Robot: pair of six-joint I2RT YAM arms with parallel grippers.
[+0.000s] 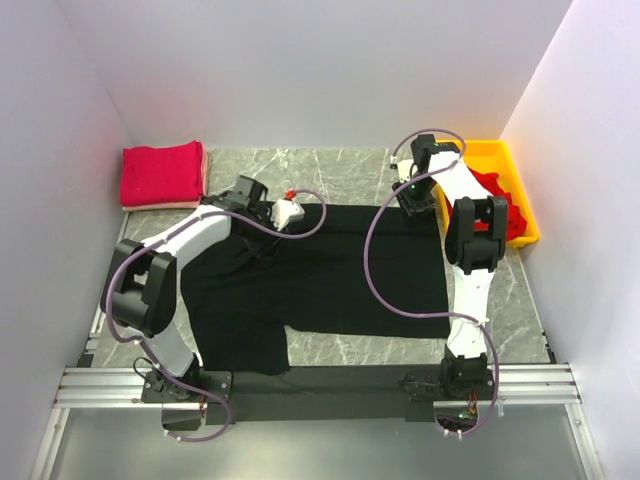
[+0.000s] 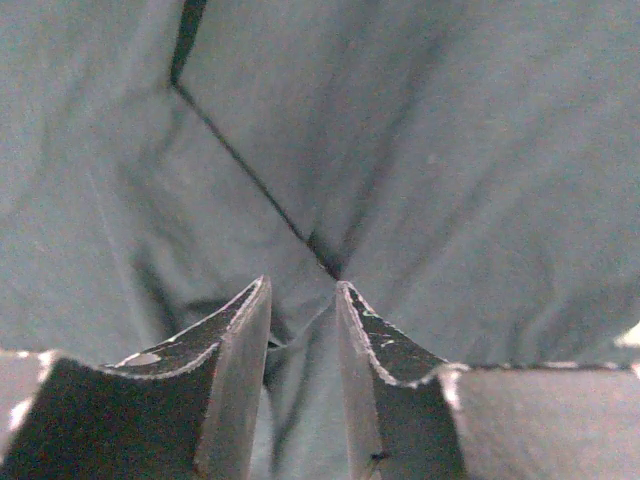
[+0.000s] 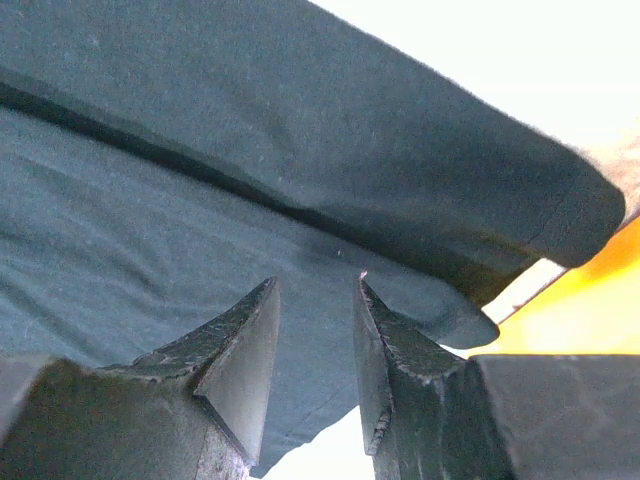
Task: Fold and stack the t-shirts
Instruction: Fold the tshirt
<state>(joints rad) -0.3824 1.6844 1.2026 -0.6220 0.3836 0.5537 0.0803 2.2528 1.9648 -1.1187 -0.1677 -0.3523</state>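
In the far left corner a folded red t-shirt (image 1: 160,172) lies on the marble table (image 1: 340,172). To its right the left gripper (image 1: 287,211) moves above the left part of the black t-shirt (image 1: 330,275), which is spread flat across the middle of the table (one sleeve reaches toward the near left). In the wrist view its fingers (image 2: 235,350) stand close together with nothing between them, the black cloth lying below. Farther right, the right gripper (image 1: 410,200) is at the shirt's far right corner, its fingers (image 3: 240,345) also narrow, with the gap empty above the black cloth. At the far right the yellow tray (image 1: 500,152) holds crumpled red t-shirts (image 1: 513,220).
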